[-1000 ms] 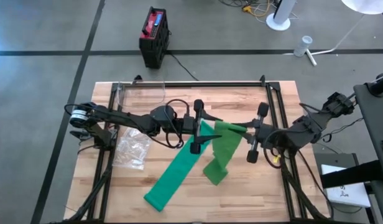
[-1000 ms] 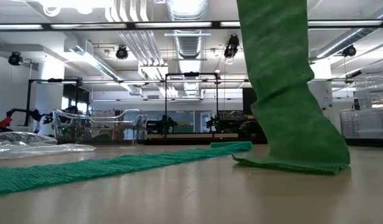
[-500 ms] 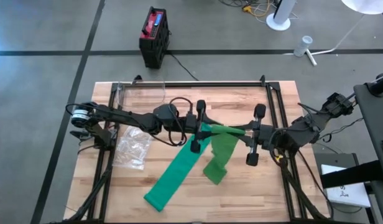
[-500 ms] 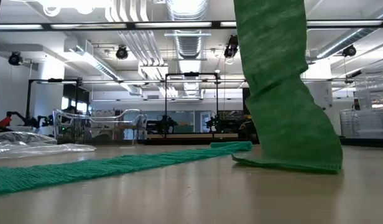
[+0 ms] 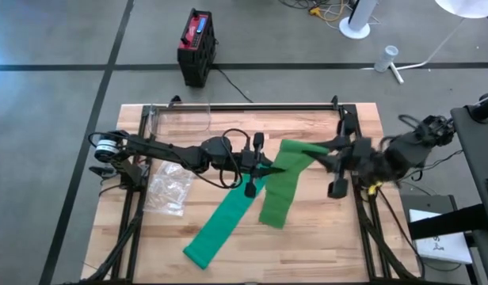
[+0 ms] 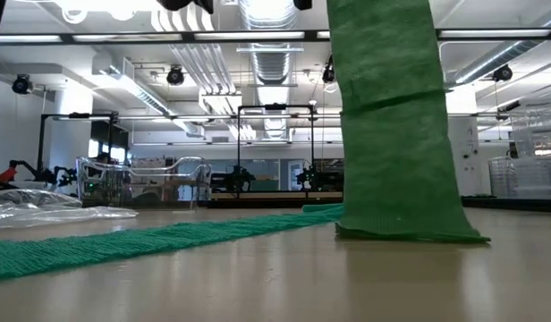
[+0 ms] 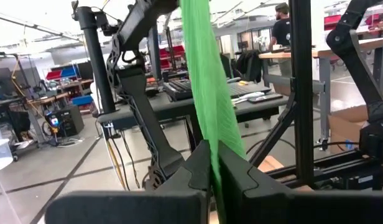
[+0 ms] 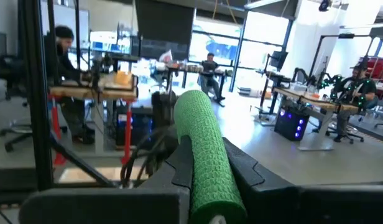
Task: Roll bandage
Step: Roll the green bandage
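A separate teal strip lies on the wooden table (image 5: pixel 323 245), one end at the near left. The green bandage's rolled end (image 5: pixel 295 148) is held up in the air by my right gripper (image 5: pixel 322 152), which is shut on it. From there a wide band (image 6: pixel 396 134) hangs down, and its lower end (image 6: pixel 410 234) rests on the table. My left gripper (image 5: pixel 264 168) reaches in from the table's left and is shut on the band. My left gripper pinches the flat band (image 7: pixel 211 134) between its two fingers, coming in level from the table's left. The band passes edge-on between the fingers and rises above them, fairly straight. My right gripper pinches the bandage's rolled end (image 8: pixel 201 140) between its two fingers, coming in level from the table's right. The roll lies along the fingers and sticks out past their tips. It is lifted clear of the table, with the band hanging below it.
A crumpled clear plastic bag (image 5: pixel 169 188) lies at the table's left. A clear container (image 5: pixel 179 119) stands at the far left corner. Black frame rails (image 5: pixel 252 107) run along the table's edges. A black and red box (image 5: pixel 195 47) sits on the floor beyond.
My left gripper has shut on the band and sunk a little. My right gripper has risen with the rolled end. The hanging band now stands straighter and more upright, with its lower end still on the table.
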